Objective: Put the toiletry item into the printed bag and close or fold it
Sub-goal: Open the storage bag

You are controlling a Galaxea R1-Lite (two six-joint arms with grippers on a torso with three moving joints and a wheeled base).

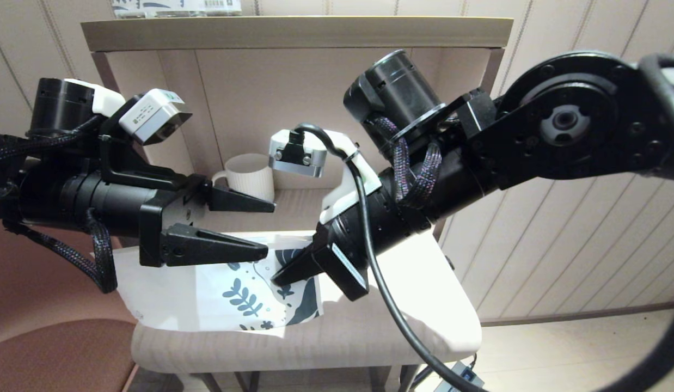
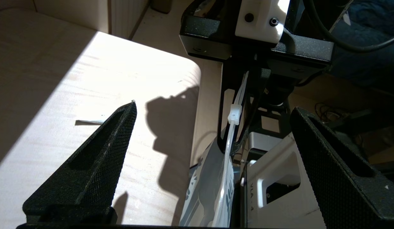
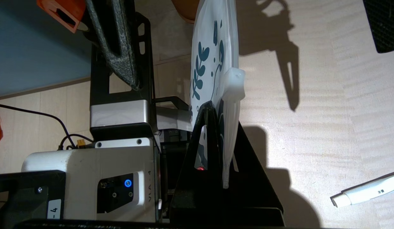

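Note:
The printed bag, white with dark leaf print, is held up above the small light wood table. My right gripper is shut on its printed end, pinching the pouch just below its white zip slider. My left gripper hovers open just above the bag, nothing between its fingers; its wrist view shows the pouch's edge ahead. The toiletry item, a thin white stick, lies loose on the table, seen as a sliver beside one left finger. It is hidden in the head view.
A white ribbed mug stands at the back under a wooden shelf. A printed package lies on top of that shelf. A brown chair seat is at the left, and bare floor lies to the right of the table.

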